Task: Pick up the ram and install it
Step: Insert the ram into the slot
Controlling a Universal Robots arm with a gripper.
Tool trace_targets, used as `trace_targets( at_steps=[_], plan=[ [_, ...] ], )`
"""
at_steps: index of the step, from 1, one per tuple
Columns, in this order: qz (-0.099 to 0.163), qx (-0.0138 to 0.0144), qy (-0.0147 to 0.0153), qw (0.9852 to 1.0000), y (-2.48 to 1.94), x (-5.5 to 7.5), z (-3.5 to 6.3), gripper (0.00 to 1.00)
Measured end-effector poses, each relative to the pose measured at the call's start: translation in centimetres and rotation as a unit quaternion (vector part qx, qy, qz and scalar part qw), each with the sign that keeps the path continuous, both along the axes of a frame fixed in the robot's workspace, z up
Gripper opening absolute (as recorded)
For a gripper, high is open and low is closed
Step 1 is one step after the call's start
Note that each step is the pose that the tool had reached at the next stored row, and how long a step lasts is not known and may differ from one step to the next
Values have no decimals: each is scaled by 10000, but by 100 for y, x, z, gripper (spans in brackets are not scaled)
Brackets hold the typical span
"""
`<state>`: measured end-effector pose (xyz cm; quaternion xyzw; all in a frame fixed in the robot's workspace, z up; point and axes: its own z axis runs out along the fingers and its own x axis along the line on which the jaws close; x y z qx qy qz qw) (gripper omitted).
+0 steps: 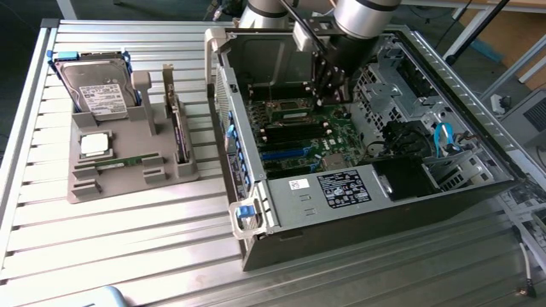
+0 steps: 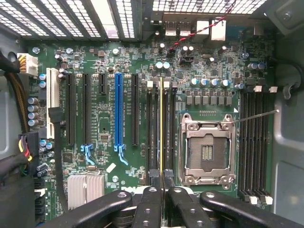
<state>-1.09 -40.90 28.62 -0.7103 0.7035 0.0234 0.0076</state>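
The ram (image 2: 161, 128) shows edge-on as a thin yellow-green line, held upright between my black fingers. My gripper (image 2: 161, 183) is shut on it, and the stick lies along the black memory slots (image 2: 153, 128) beside the processor socket (image 2: 206, 149); whether it touches a slot I cannot tell. In the exterior view my gripper (image 1: 328, 94) hangs inside the open computer case (image 1: 367, 192), over the motherboard (image 1: 320, 137). A second, alike green ram stick (image 1: 126, 162) lies in the grey holder (image 1: 128, 185) on the exterior view's left.
The holder also carries a hard drive (image 1: 96, 89), a square silver processor chip (image 1: 94, 144) and a dark expansion card (image 1: 178, 131). More memory slots (image 2: 254, 142) lie across the socket. Blue and black expansion slots (image 2: 118, 109), drive cages and cables (image 1: 444, 137) crowd the case.
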Motion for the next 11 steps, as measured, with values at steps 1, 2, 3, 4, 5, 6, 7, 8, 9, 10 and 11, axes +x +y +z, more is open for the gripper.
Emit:
trace_targets(
  at_steps=[1, 2, 3, 4, 5, 6, 7, 8, 9, 10, 11],
  plan=[
    [0, 0, 0, 10000, -7, 1, 0, 12],
    [-1, 0, 0, 10000, -12, 2, 0, 12],
    [-2, 0, 0, 10000, -13, 2, 0, 12],
    [-2, 0, 0, 10000, -13, 2, 0, 12],
    [-2, 0, 0, 10000, -13, 2, 0, 12],
    [-2, 0, 0, 10000, -14, 3, 0, 12],
    [-1, 0, 0, 10000, -14, 7, 0, 12],
    [0, 0, 0, 10000, -14, 16, 0, 12],
    [-1, 0, 0, 10000, -14, 26, 0, 12],
    [-1, 0, 0, 10000, -14, 37, 0, 12],
    [-1, 0, 0, 10000, -14, 44, 0, 12]
  ],
)
